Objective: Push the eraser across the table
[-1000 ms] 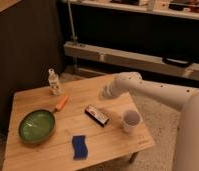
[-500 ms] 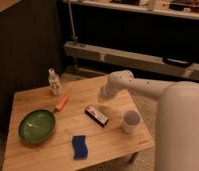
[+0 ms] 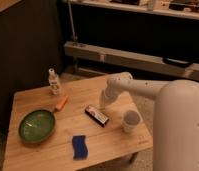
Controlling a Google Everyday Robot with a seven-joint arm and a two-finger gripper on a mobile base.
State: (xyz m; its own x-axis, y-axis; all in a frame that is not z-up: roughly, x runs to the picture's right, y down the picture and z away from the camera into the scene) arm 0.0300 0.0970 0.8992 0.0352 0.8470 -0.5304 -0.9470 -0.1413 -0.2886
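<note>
Dim room, dark far wall with a pale rail along it; the low wooden table stands in front.

Change noted: over the last second the arm has dropped. The gripper now sits low over the table, at the far right end of the eraser. It looks very close or touching, but contact cannot be confirmed. Whether the gripper is open or closed cannot be told, and nothing appears to be held.

The eraser has not shifted. It lies flat near the table's middle, angled, between the orange pan handle and the white cup.

Other items: green frying pan at left, blue block near the front edge, small bottle at far left.

Assessment: the approach looks complete and the push has not begun. A stroke from this end would probably drive the eraser left or nearward, towards open planks between the pan and the blue block.
</note>
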